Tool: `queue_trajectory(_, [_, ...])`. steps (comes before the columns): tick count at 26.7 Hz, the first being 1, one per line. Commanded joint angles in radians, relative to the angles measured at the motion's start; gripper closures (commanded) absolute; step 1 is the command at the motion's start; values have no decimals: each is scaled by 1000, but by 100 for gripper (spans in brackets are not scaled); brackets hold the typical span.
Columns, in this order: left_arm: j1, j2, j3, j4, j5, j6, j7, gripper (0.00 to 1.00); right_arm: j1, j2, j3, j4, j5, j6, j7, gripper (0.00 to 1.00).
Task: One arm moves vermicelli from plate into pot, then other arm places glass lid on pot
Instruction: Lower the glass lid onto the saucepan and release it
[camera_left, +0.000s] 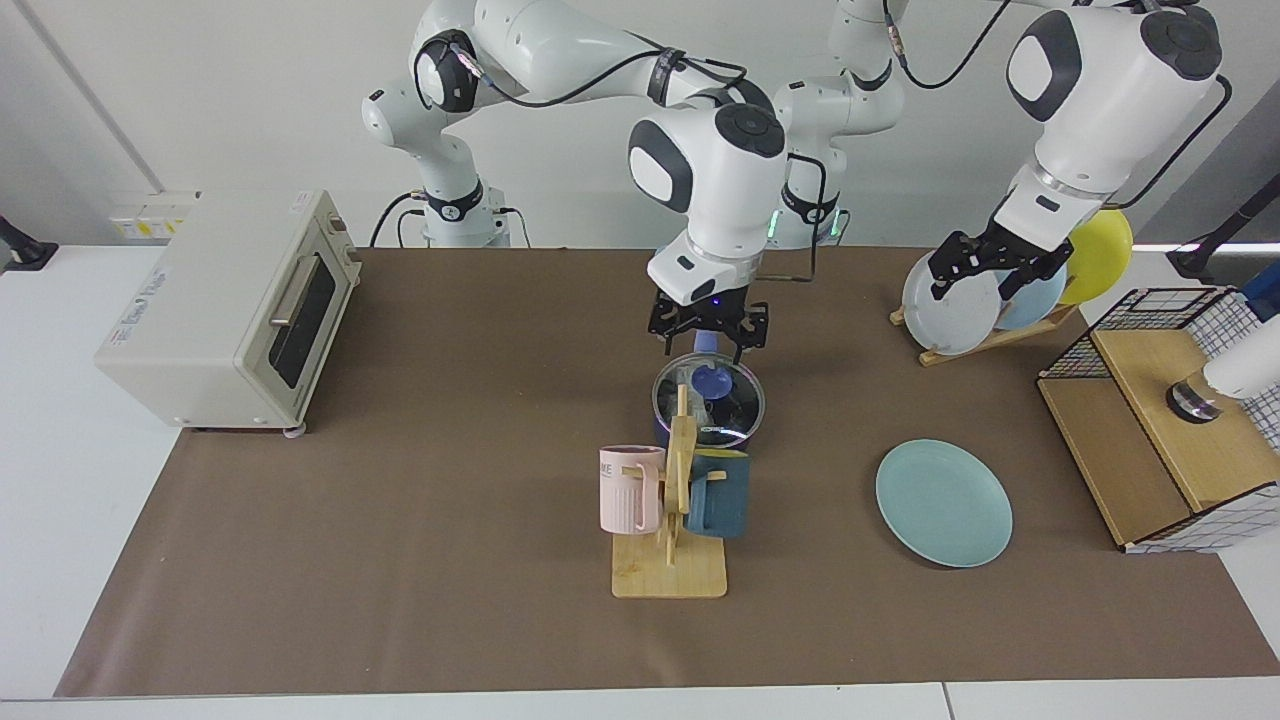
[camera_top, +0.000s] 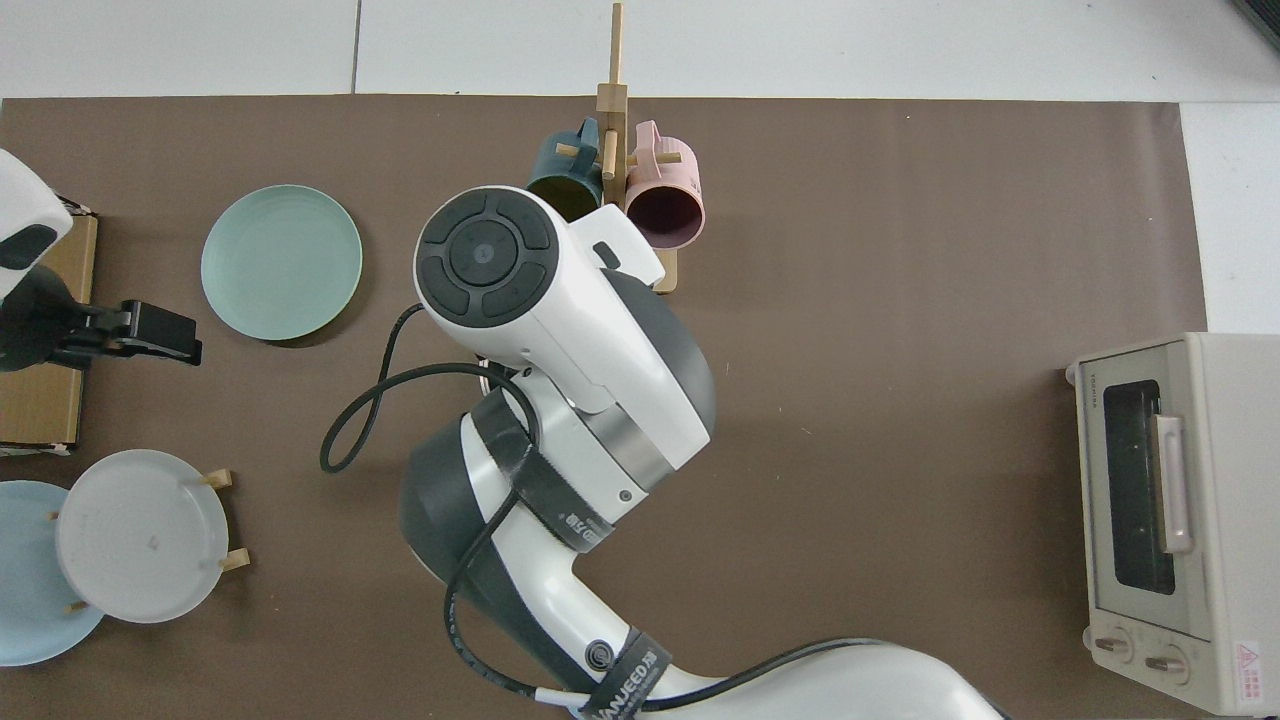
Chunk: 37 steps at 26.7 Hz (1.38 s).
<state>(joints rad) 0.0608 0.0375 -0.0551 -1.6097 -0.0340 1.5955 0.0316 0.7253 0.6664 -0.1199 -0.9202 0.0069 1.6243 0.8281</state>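
Glass lid (camera_left: 712, 398) caps pot (camera_left: 662, 428); brown mat (camera_left: 450, 480) beneath.

From above, I can't see the pot or lid; the big arm (camera_top: 560, 360) covers them mid-frame. Facing, the mug rack (camera_left: 680, 470) hides the pot's (camera_left: 665, 432) front; its contents are unreadable.

The glass lid (camera_left: 712, 400), clear with a blue knob, sits flat on the dark pot (camera_left: 668, 433), just behind the mug rack (camera_left: 672, 520). The pale teal plate (camera_left: 944, 503) lies bare, well apart from that rack.
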Motion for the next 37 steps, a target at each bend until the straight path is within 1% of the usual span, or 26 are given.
queue_trajectory(1, [-4,-24,6,-32,-3,21,2,0,-53,-118,6,-61,18,-43,-50,0])
queue_trajectory(5, [-4,-24,6,-32,-3,21,2,0,-96,-224,8,-149,16,-66,-148,0])
queue_trajectory(8, [-4,-24,6,-32,-3,21,2,0,-124,-281,6,-201,13,-113,-196,0])
queue_trajectory(11, [-4,-24,6,-32,-3,21,2,0,-139,-318,2,-238,13,-155,-228,0])
queue_trajectory(13, [-4,-24,6,-32,-3,21,2,0,-170,-338,2,-255,13,-153,-269,0])
queue_trajectory(17, [-4,-24,6,-32,-3,23,2,0,-220,-349,2,-262,13,-162,-351,0])
queue_trajectory(21, [-4,-24,6,-32,-3,21,2,0,-279,-398,2,-336,13,-144,-417,0])
queue_trajectory(24, [-4,-24,6,-32,-3,21,2,0,-314,-444,0,-416,7,-89,-481,0])
queue_trajectory(27, [-4,-25,6,-32,-3,21,2,0,-357,-497,0,-526,-4,-28,-517,0])
queue_trajectory(29, [-4,-24,6,-32,-3,21,2,0,-386,-553,0,-638,-7,29,-530,0])
queue_trajectory(33, [-4,-24,6,-32,-3,23,2,0,-417,-683,-1,-897,-10,221,-534,0])
queue_trajectory(34, [-4,-24,6,-32,-3,21,2,0,-417,-703,-1,-940,-11,265,-534,0])
queue_trajectory(35, [-4,-24,6,-32,-3,21,2,0,-418,-715,-1,-971,-15,296,-534,0])
queue_trajectory(37, [-4,-25,6,-32,-3,21,2,0,-422,-715,-1,-985,-22,304,-530,0])
